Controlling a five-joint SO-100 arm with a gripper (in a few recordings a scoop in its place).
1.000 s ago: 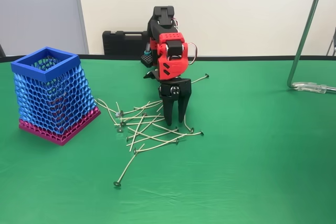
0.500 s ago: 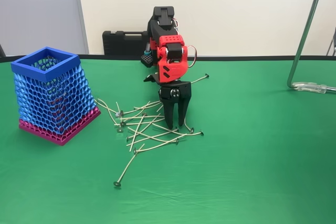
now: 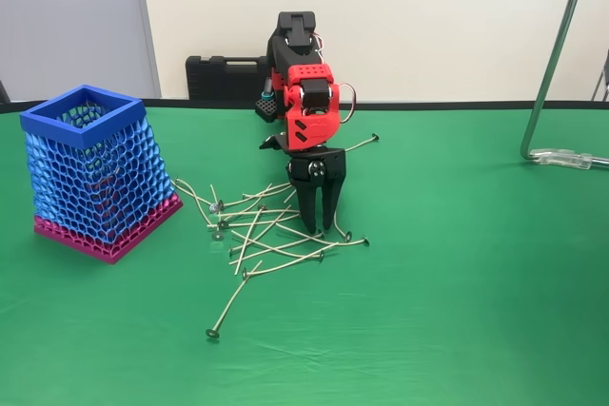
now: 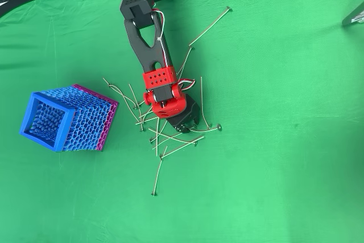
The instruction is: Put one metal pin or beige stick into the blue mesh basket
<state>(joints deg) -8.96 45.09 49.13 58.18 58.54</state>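
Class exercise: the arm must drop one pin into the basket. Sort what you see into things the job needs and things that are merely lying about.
Needed for the job:
blue mesh basket
scattered metal pins
gripper, lowered over the pins

Merely lying about:
black case by the wall
metal stand at the right
green cloth

A tall tapered basket of light-blue honeycomb mesh (image 3: 93, 176) (image 4: 67, 119) — solid darker-blue square rim, magenta base — stands upright on the green tabletop (image 3: 457, 282) near its left edge. Just right of it a loose heap of thin metal pins with small round heads (image 3: 269, 231) (image 4: 170, 135) lies criss-crossed — one stray pin (image 4: 210, 26) lies apart, toward the far edge.
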